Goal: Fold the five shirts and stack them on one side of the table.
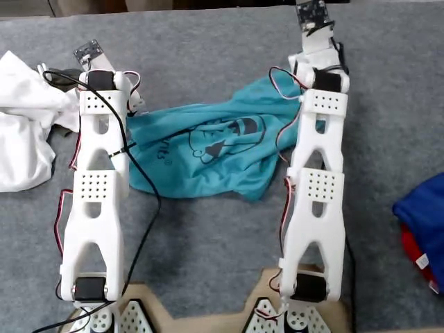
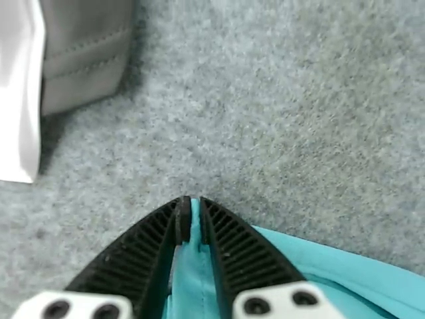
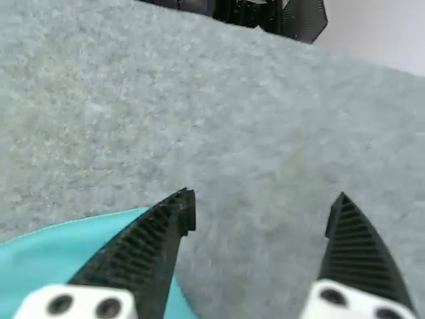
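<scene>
One teal shirt, left tool pinching its edge, right tool spread wide

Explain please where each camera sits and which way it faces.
High view: fixed above, looking down on the table; both white arms flank the teal shirt.
Left wrist view: on that wrist, facing the table along the left pincer, shut on the teal shirt.
Right wrist view: on that wrist, facing the table past the open right pincer.
Shared: all three show the teal shirt.
</scene>
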You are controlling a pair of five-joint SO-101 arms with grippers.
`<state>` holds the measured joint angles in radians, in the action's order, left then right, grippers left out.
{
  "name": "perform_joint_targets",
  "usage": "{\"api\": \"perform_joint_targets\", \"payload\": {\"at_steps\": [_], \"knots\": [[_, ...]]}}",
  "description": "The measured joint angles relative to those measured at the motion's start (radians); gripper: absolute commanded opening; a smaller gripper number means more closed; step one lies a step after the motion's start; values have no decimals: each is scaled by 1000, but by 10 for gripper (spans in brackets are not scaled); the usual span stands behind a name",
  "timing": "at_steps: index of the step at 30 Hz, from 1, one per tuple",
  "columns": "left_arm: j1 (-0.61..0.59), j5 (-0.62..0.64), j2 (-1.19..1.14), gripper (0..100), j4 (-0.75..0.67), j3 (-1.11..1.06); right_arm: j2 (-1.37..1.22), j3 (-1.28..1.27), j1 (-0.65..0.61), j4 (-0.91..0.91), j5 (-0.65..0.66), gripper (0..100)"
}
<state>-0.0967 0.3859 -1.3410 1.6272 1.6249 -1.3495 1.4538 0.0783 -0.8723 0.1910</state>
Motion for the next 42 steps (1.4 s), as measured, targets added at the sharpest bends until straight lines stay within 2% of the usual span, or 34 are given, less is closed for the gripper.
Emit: {"api": "perform_joint_targets", "payload": {"at_steps": [4, 9, 12, 16, 18, 30, 36, 42], "knots": [[0, 0, 0, 19, 0, 0, -2, -146, -32, 114, -3, 307], [0, 0, 0, 19, 0, 0, -2, -232, -57, 144, -3, 300], [0, 0, 0, 19, 0, 0, -2, -252, -57, 121, -3, 218], [0, 0, 0, 19, 0, 0, 0, -227, -57, -3, -3, 51], [0, 0, 0, 19, 0, 0, 0, -201, -55, -68, -3, 2], [0, 0, 0, 19, 0, 0, 6, -107, -18, -382, -5, 16], [0, 0, 0, 19, 0, 0, 12, -107, -12, -397, 52, 9], [0, 0, 0, 19, 0, 0, 9, -106, -12, -322, 31, 5]]}}
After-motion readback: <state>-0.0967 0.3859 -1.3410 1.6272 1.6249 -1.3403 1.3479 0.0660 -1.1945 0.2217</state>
